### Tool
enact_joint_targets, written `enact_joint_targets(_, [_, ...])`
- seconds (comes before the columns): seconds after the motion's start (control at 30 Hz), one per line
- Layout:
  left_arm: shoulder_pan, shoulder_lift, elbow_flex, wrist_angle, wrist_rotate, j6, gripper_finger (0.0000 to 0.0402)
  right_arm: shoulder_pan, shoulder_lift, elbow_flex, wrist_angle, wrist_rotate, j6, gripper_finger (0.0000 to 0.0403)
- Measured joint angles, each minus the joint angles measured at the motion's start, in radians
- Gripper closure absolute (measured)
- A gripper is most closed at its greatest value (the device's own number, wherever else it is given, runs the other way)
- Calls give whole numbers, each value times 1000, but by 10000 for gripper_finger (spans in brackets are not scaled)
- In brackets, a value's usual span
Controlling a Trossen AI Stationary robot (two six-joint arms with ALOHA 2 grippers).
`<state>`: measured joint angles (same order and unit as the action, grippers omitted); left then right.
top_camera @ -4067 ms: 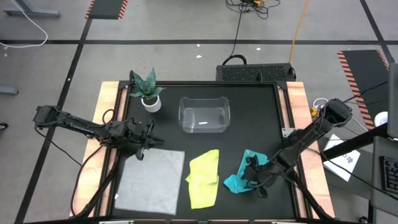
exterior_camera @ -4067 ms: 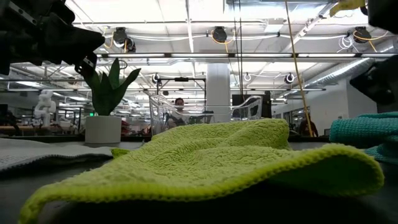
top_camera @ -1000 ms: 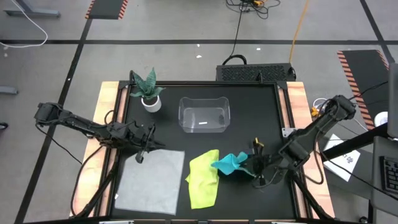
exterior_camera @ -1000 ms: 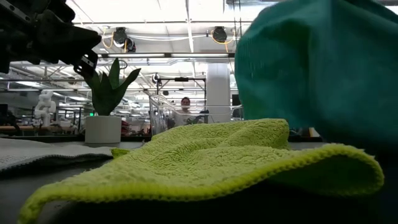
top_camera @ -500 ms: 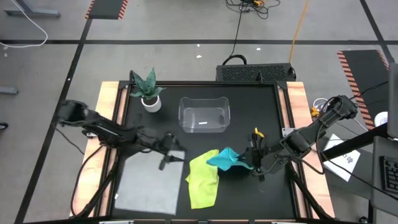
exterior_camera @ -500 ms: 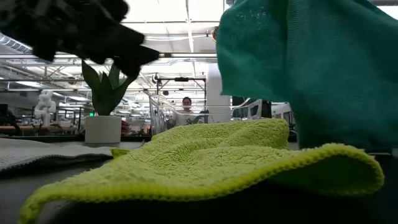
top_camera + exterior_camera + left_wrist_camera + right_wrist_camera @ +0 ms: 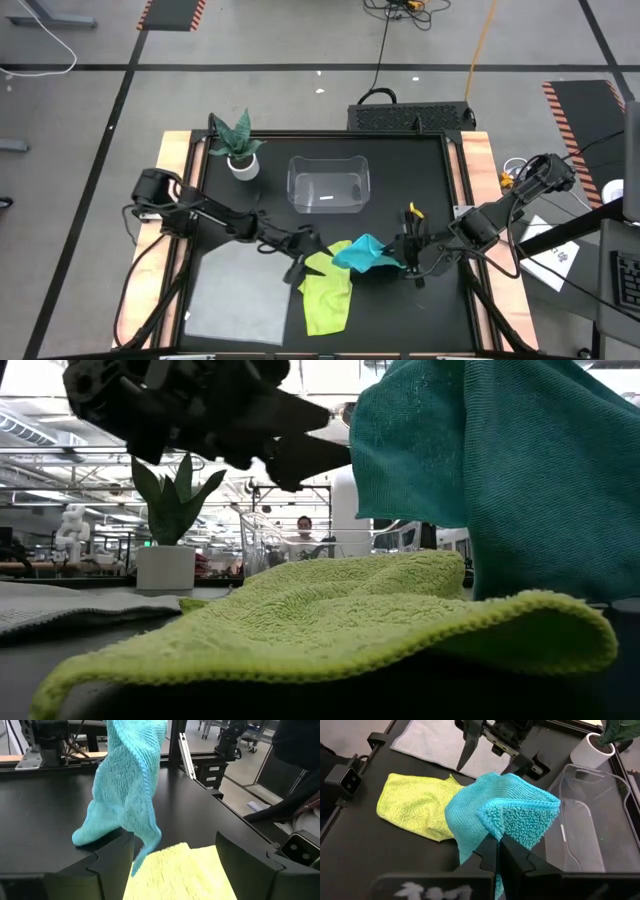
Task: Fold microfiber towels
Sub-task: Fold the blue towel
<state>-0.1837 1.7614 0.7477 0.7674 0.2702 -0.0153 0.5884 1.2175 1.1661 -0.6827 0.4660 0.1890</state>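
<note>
While the right gripper (image 7: 496, 851) pinches the teal towel (image 7: 362, 254) aloft, the left gripper (image 7: 303, 264) gapes, seemingly above the yellow-green towel (image 7: 325, 298)

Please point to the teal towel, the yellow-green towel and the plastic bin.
teal towel (image 7: 362, 253): high view, middle of the lifted cloth.
yellow-green towel (image 7: 325, 295): high view, its centre.
clear plastic bin (image 7: 329, 162): high view, far rim.

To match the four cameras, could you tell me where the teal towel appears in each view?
High view: teal towel, centre-right.
Low view: upper right, hanging.
Left wrist view: upper left, dangling.
Right wrist view: centre, pinched by the right gripper.
Shared landmark: yellow-green towel, just beside it.
</note>
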Motion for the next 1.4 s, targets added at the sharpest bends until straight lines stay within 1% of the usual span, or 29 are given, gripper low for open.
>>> enact_joint_targets(0.17, [1,42,46,6,-12,3,117,0,0,2,5,-9,-20,403])
enact_joint_targets(0.3, [1,94,69,30,-58,-15,117,0,0,18,2,-10,-32,403])
enact_joint_targets(0.4, [1,144,90,79,-63,-32,117,0,0,22,4,-10,-45,403])
enact_joint_targets(0.47, [5,160,106,79,-62,-39,117,0,0,22,-1,-10,-45,403])
enact_joint_targets(0.53, [9,163,116,76,-64,-32,126,0,0,22,-4,-10,-45,403])
enact_joint_targets(0.6, [15,155,115,63,-66,-22,155,0,0,22,-3,-10,-44,403])
enact_joint_targets(0.67, [22,135,115,29,-51,-8,206,0,0,22,-10,-10,-37,403])
enact_joint_targets(0.7, [24,117,114,0,-47,-1,239,0,0,22,-11,-10,-33,403])
enact_joint_targets(0.8, [27,84,116,-56,-42,24,354,2,0,22,-29,-9,-21,403])
enact_joint_targets(0.83, [27,71,115,-95,-42,31,377,2,0,22,-34,-9,-21,403])
enact_joint_targets(0.87, [27,59,114,-127,-44,43,384,2,0,22,-38,-9,-21,403])
enact_joint_targets(0.97, [23,7,114,-210,-94,87,391,2,0,22,-44,-6,-20,403])
enact_joint_targets(1.07, [24,-55,114,-301,-120,112,397,2,0,22,-47,-6,-20,403])
enact_joint_targets(1.23, [30,-197,114,-439,-189,145,399,2,-7,22,-53,6,-21,403])
enact_joint_targets(1.33, [47,-280,116,-528,-193,145,399,3,-16,22,-55,19,-28,403])
enact_joint_targets(1.4, [58,-322,153,-624,-194,144,399,11,-22,22,-57,47,-42,403])
